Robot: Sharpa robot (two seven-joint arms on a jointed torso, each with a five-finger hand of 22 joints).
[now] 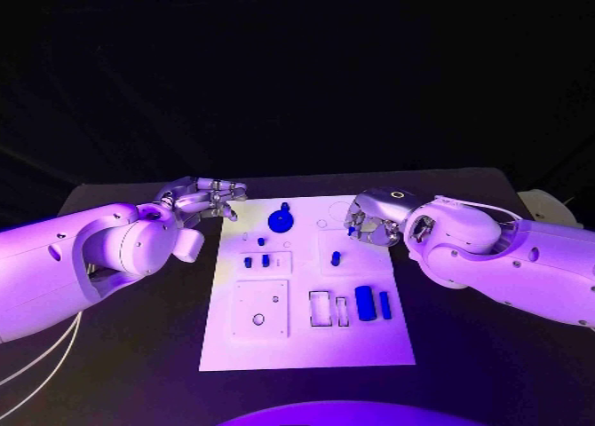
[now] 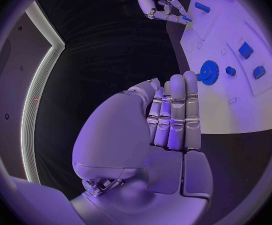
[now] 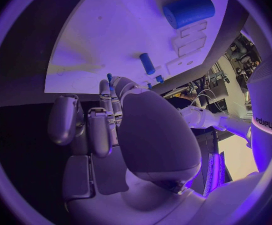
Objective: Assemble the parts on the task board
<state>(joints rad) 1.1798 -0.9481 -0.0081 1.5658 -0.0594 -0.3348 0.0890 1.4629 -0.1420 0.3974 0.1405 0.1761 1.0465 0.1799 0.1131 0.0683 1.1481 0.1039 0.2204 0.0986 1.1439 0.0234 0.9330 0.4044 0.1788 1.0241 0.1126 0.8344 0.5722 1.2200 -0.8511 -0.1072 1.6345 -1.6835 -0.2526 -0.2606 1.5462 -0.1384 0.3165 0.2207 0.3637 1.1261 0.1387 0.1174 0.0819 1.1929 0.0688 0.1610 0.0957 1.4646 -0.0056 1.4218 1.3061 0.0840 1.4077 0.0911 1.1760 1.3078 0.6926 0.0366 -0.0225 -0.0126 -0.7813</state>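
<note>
Your left hand (image 1: 208, 197) sits just off the far left corner of the task board (image 1: 306, 353), over the black worktop (image 1: 477, 355). Its fingers (image 2: 176, 112) lie straight and pressed together, nothing in them, and the blue gear-shaped part (image 1: 281, 218) sits on the board just past their tips.

Your right hand (image 1: 375, 217) is at the board's far right edge. You can see its fingers (image 2: 164, 12) curled in with a small blue part (image 2: 185, 19) at their tips, so it looks pinched there, though the piece is tiny.

Nearer the robot than those fingers, a small blue peg (image 1: 335, 258) lies on the board, and further down a bigger blue cylinder (image 1: 364, 303) with a thin blue bar (image 1: 384, 304) just beside it. Two little blue pieces (image 1: 256, 262) sit in the plate on the left hand's side.
</note>
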